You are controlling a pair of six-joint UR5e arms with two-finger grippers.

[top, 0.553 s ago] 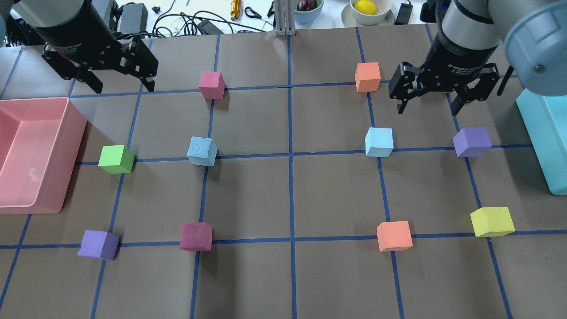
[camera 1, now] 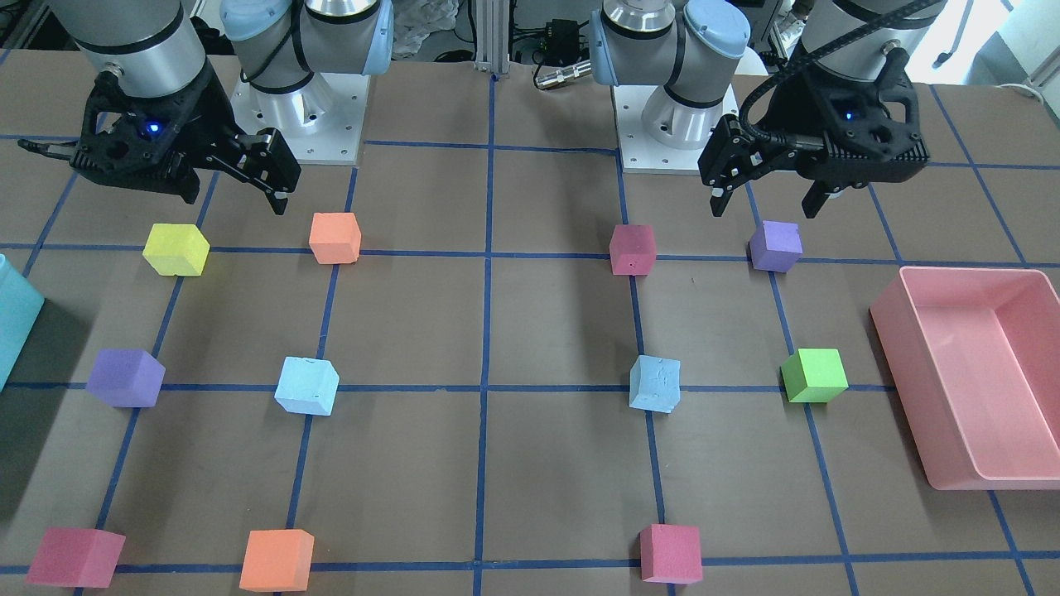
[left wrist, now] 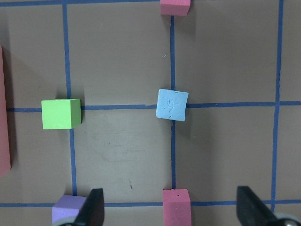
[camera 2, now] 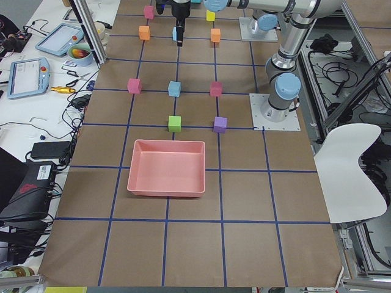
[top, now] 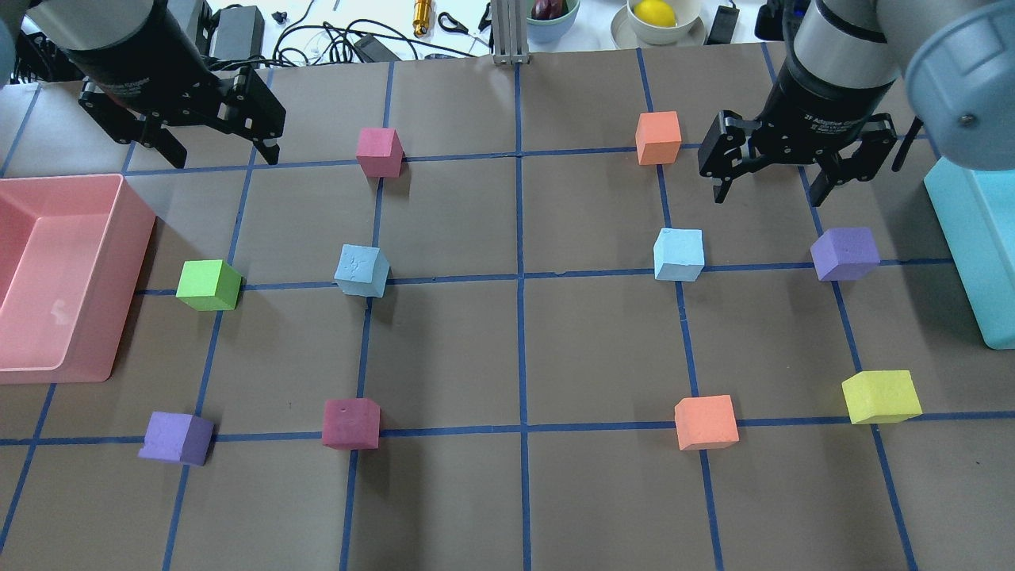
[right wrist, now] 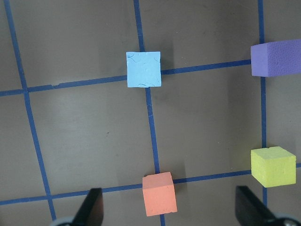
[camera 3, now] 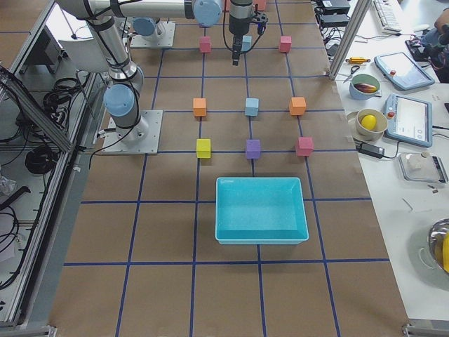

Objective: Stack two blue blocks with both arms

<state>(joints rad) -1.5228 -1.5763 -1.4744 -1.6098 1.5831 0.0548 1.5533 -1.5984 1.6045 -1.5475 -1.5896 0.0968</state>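
Both arms hang above the counter [top: 603,341] and touch nothing. The left arm [top: 151,79] has its jaws spread wide and empty. So does the right arm [top: 833,71], and each wrist view shows two fingertips far apart at the bottom edge with a block on the counter below between them. How high they hang is hard to judge from these views.

The left blue block [top: 361,270] sits on a crossing of blue tape lines, turned a little off square. A green block [top: 208,285] is to its left, a pink block [top: 379,151] is on the far side and a maroon block [top: 350,423] on the near side, all well apart from it.

The right blue block [top: 679,254] also sits at a tape crossing, square to the lines. It has an orange block [top: 658,137] beyond it, another orange one [top: 706,422] nearer, and a purple block [top: 844,253] to its right. The two blue blocks are well apart, one on each side of the centre line, and neither is stacked.
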